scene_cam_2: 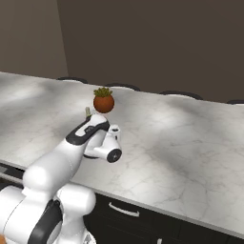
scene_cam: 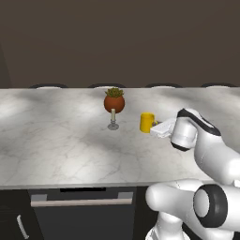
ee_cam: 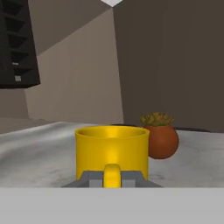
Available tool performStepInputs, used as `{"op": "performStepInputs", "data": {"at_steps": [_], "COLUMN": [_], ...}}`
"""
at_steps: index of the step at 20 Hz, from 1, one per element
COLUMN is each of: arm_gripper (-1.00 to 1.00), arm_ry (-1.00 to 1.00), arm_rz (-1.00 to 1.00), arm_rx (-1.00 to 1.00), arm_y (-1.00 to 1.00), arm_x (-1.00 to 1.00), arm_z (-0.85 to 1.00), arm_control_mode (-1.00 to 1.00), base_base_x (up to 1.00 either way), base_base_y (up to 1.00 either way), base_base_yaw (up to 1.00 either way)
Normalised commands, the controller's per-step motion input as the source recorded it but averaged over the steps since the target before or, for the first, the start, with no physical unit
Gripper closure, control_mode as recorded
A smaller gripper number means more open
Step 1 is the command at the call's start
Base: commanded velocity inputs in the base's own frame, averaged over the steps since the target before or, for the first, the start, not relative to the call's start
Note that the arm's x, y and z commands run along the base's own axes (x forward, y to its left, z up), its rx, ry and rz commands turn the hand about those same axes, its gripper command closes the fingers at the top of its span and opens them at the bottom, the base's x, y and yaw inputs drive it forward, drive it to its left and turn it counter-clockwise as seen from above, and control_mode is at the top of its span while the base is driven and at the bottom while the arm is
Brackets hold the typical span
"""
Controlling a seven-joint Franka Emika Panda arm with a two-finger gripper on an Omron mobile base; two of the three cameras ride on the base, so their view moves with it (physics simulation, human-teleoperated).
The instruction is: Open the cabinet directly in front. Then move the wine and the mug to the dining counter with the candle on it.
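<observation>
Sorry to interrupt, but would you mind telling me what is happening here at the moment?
The white robot arm is reaching over the dining counter with its gripper at the yellow mug. The mug stands upright on the marble top, handle between the fingertips and toward the hand, just beside the candle. Whether the fingers are clamping the handle cannot be told.

The mug (scene_cam: pixel 146 122) stands on the dining counter (scene_cam: pixel 56 150), just right of the candle (scene_cam: pixel 114 104) and a little nearer the front edge, the two close but apart. The gripper (scene_cam: pixel 160 128) sits at the mug's right side, low over the top. Below the counter's front edge, the dishwasher front (scene_cam: pixel 84 215) lies under the candle's stretch of counter.
</observation>
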Motion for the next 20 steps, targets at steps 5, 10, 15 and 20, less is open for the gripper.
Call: {"op": "performStepInputs", "data": {"at_steps": [5,10,15,20], "arm_gripper": [1.0,1.0,-1.0,-1.0], "arm_ry": [-0.08,-0.04,0.0,0.0], "arm_rz": [0.0,0.0,0.0,0.0], "arm_rx": [0.0,0.0,0.0,0.0], "arm_y": [0.0,0.0,0.0,0.0], "arm_x": [0.0,0.0,0.0,0.0], "arm_z": [-0.15,-0.03,0.0,0.49], "arm_control_mode": [-1.0,-1.0,-1.0,-1.0], "base_base_x": [0.0,0.0,0.0,0.0], "base_base_y": [0.0,0.0,0.0,0.0], "base_base_yaw": [0.0,0.0,0.0,0.0]}}
